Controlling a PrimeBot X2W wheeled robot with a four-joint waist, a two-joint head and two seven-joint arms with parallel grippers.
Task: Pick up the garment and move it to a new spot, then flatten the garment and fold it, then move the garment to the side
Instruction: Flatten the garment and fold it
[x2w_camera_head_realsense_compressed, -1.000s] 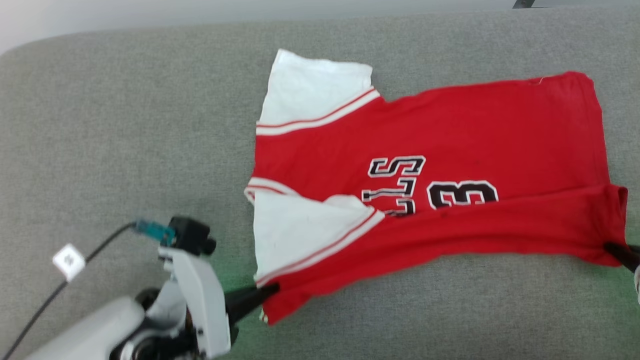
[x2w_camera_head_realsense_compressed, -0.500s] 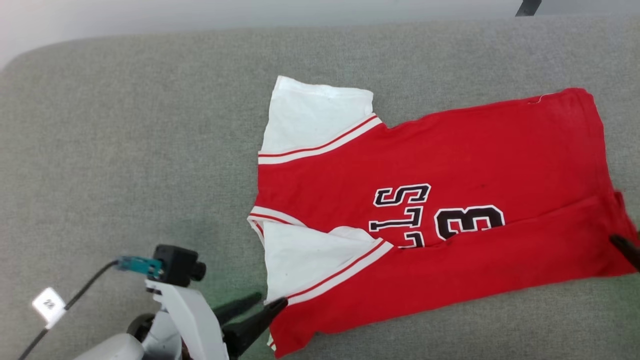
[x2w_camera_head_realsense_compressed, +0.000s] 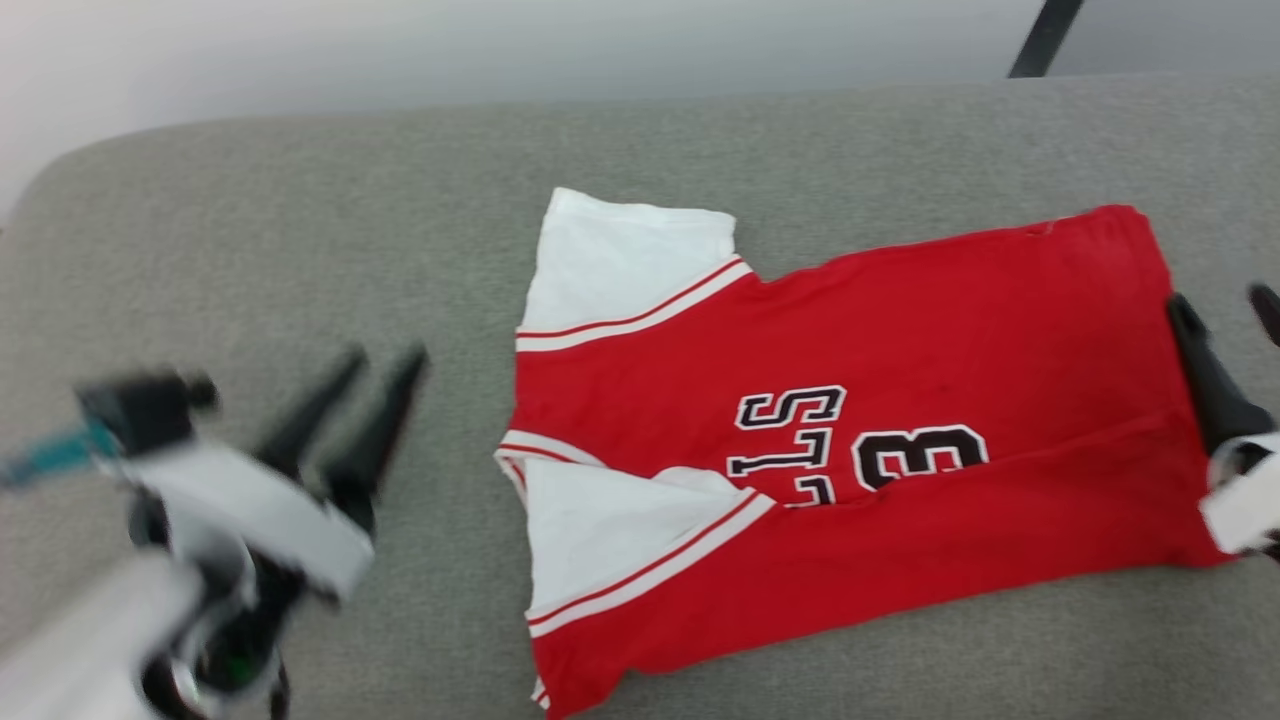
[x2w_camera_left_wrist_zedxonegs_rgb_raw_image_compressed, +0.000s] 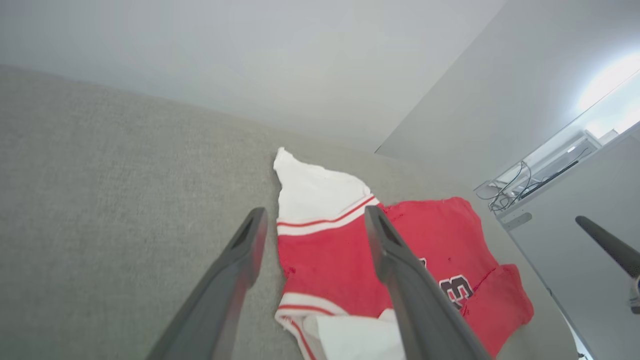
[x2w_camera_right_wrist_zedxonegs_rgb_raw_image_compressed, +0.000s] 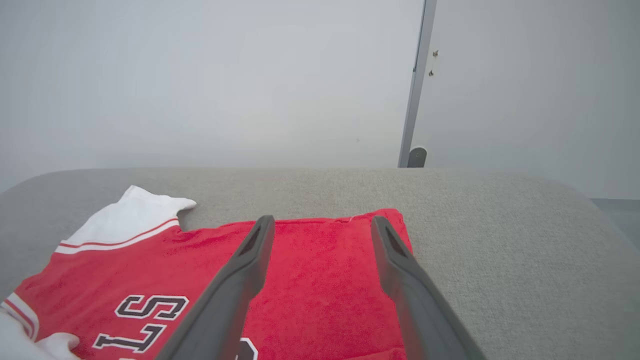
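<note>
Nearest the camera in the head view, the left gripper (x2w_camera_head_realsense_compressed: 386, 352) appeared blurred at the lower left, its two long dark fingers spread apart and holding nothing, well clear of the cloth. At the right edge the right gripper (x2w_camera_head_realsense_compressed: 1220, 298) also had its fingers parted and empty, one finger overlapping the hem end of the garment (x2w_camera_head_realsense_compressed: 850, 340); whether it touched the cloth could not be told. The garment, a small red jersey tee with white sleeves and red-white striped trim, lay sideways on a grey fabric surface (x2w_camera_head_realsense_compressed: 250, 250), neck end to the left and hem to the right. Its near long edge was folded up over the body, the near white sleeve lying on top, so only part of the black lettering and a "3" showed. The left wrist view looked between that gripper's open fingers (x2w_camera_left_wrist_zedxonegs_rgb_raw_image_compressed: 316, 212) at the garment (x2w_camera_left_wrist_zedxonegs_rgb_raw_image_compressed: 325, 250) below. The right wrist view showed its spread fingers (x2w_camera_right_wrist_zedxonegs_rgb_raw_image_compressed: 323, 220) above the red hem (x2w_camera_right_wrist_zedxonegs_rgb_raw_image_compressed: 320, 270). Beyond the surface's far edge stood a pale wall and a slim pole (x2w_camera_right_wrist_zedxonegs_rgb_raw_image_compressed: 415, 100).
</note>
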